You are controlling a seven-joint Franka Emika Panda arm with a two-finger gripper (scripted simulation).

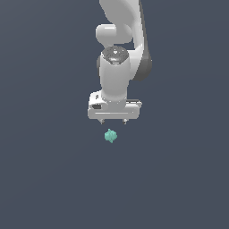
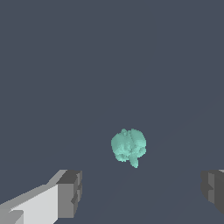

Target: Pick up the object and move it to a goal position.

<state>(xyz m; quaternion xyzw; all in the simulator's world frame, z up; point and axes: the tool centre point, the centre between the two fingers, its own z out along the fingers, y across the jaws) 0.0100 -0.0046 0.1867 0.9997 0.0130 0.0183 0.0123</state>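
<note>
Fingers [image 2: 141,192] spread wide, holding nothing; grey pads [image 2: 70,192] sit far apart at either side of the wrist view. Teal blob [image 2: 128,147] lies between the two pads' lines but ahead of them, not touching either. In the exterior view the fingers [image 1: 113,120] show only as short tips under the white hand, and the blob [image 1: 110,135] sits just below them, a bit toward the exterior view's left of centre, with a clear gap. Blob rests on the plain dark grey bench [image 1: 44,179]. Nothing stands between fingers and blob. White arm [image 1: 117,71] comes down from the top, wrist vertical, hand pointing straight down.
</note>
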